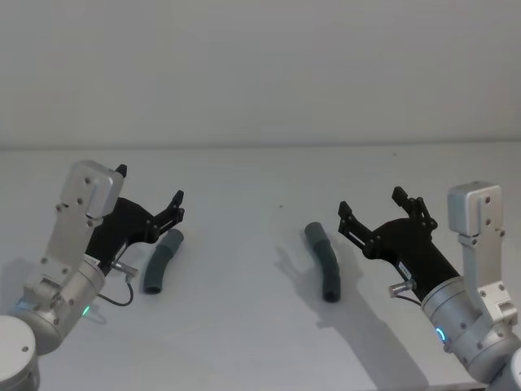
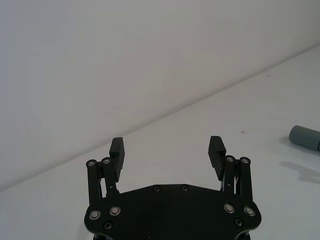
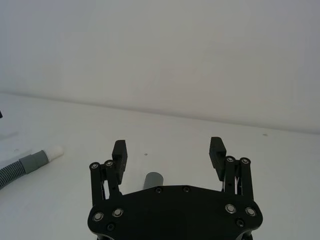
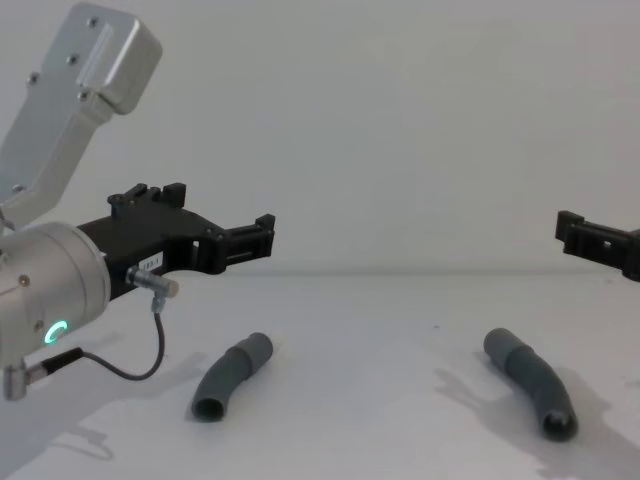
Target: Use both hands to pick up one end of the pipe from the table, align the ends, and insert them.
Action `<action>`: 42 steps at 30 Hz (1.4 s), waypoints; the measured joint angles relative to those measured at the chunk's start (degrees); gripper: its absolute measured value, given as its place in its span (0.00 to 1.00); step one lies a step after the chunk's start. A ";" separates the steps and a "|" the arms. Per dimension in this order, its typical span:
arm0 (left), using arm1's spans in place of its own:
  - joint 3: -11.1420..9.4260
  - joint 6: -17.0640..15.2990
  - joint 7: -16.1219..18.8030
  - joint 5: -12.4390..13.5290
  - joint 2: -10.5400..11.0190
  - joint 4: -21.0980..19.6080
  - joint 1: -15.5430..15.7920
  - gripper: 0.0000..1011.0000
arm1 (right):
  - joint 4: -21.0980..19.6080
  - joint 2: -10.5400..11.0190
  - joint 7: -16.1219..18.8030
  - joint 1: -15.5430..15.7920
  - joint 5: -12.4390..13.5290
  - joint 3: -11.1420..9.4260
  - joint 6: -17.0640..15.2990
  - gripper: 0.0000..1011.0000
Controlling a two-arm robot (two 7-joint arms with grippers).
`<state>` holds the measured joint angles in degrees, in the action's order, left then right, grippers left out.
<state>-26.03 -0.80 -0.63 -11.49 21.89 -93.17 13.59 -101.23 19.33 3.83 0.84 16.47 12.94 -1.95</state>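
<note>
Pre-grasp step. Left gripper (image 1: 151, 186), right gripper (image 1: 371, 201) aloft, fingers wide, empty; left piece (image 1: 161, 262), right piece (image 1: 323, 261) lying on table (image 1: 244, 342), well apart. Next likely needed: descend, grip each.

plain white table (image 1: 244, 350)
left hose piece (image 1: 161, 262) and right hose piece (image 1: 324, 262) lie flat on it, well apart

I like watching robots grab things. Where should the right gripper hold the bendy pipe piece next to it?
Probably around its middle, from above. The right pipe piece lies flat on the table, so its long sides are free for the open right gripper to straddle, and a middle hold leaves both ends clear for joining. The left gripper hovers open near the other piece.
</note>
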 joint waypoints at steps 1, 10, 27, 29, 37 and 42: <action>0.00 0.00 0.00 0.00 0.00 0.00 0.00 0.99 | 0.00 0.00 0.00 0.00 0.00 0.00 0.00 0.99; 0.00 0.00 0.00 0.00 0.00 0.00 0.00 0.99 | 0.00 0.00 0.00 0.00 0.00 0.00 0.00 0.99; 0.00 0.00 0.00 0.00 0.01 0.00 0.00 0.99 | 0.00 0.00 0.00 0.00 0.00 0.00 0.00 0.99; 0.00 0.00 0.00 0.00 0.00 0.00 0.00 0.99 | 0.00 0.00 0.00 0.00 0.00 0.00 0.00 0.99; 0.01 0.00 0.00 0.00 0.00 0.00 0.00 0.99 | 0.00 0.00 0.00 0.00 0.00 0.00 0.00 0.99; 0.01 0.00 0.00 0.00 0.00 0.00 0.00 0.99 | 0.00 0.00 0.00 -0.01 0.00 0.00 0.00 0.99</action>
<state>-26.02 -0.79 -0.63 -11.48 21.89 -93.18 13.59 -101.23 19.33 3.83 0.83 16.46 12.94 -1.95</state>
